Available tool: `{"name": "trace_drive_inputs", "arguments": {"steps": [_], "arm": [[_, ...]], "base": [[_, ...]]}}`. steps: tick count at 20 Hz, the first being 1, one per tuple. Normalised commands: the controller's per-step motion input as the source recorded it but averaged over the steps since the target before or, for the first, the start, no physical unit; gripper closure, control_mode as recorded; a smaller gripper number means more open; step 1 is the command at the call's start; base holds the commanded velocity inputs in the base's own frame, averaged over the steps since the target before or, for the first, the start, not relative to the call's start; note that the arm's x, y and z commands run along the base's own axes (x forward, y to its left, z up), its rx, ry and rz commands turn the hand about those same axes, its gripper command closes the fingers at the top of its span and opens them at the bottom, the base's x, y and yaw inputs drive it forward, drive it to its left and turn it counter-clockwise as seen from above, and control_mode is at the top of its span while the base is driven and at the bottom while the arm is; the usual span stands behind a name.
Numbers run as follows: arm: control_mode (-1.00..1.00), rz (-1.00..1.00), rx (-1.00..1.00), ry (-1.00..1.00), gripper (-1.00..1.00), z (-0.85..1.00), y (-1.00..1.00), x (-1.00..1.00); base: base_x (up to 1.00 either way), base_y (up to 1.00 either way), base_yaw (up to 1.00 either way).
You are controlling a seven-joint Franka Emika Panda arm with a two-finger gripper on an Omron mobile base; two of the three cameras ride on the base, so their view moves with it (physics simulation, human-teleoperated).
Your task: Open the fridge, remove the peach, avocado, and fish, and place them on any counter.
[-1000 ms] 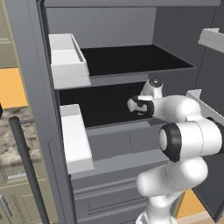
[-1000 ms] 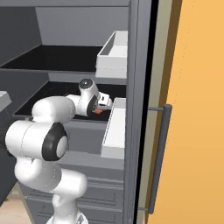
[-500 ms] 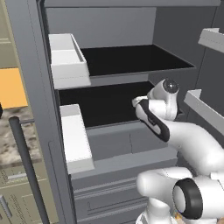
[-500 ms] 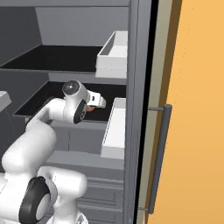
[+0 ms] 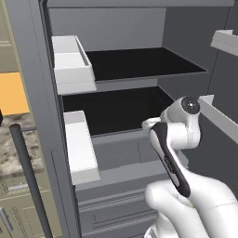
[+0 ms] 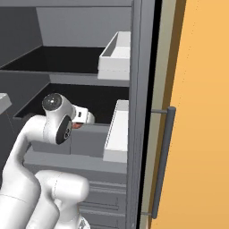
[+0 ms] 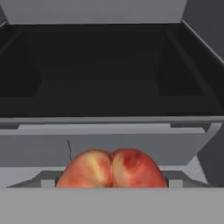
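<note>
The fridge point(image 5: 32, 93) stands open, its black shelves point(image 5: 139, 62) bare where I can see them. My gripper point(image 6: 81, 124) hovers at the front edge of the lower shelf point(image 7: 109, 98), shut on the peach point(image 7: 112, 170), a red-orange fruit that sits close under the hand camera. In the right base view a sliver of the peach point(image 6: 77, 127) peeks out beside the white hand. In the left base view the forearm covers most of the hand point(image 5: 149, 123). The avocado and the fish are out of view.
White door bins point(image 5: 69, 60) point(image 5: 81, 146) hang on the left door, and others point(image 6: 117, 51) point(image 6: 118, 129) on the right door. A dark bar handle point(image 5: 28, 176) rises at lower left beside the granite counter point(image 5: 7, 144). An orange wall point(image 6: 201, 112) lies at right.
The arm has folded back and drawn the hand out from over the lower shelf toward the base, carrying the peach with it. The jaws have kept the same width.
</note>
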Motion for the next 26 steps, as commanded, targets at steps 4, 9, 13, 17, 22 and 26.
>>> {"name": "trace_drive_inputs", "arguments": {"steps": [4,9,13,17,22,26], "arm": [[1.00,0.00,0.00,0.02,1.00,0.00,0.12,-0.36],[1.00,0.00,0.00,0.00,1.00,0.00,0.00,0.00],[1.00,0.00,0.00,0.00,1.00,0.00,0.00,0.00],[1.00,0.00,0.00,0.00,1.00,0.00,0.00,0.00],[1.00,0.00,0.00,0.00,1.00,0.00,0.00,0.00],[1.00,0.00,0.00,0.00,1.00,0.00,0.00,0.00]], "base": [[-0.50,0.01,0.00],[-1.00,0.00,0.00],[-1.00,0.41,0.00],[-1.00,1.00,0.00],[-0.83,1.00,0.00],[-0.32,1.00,0.00]]}}
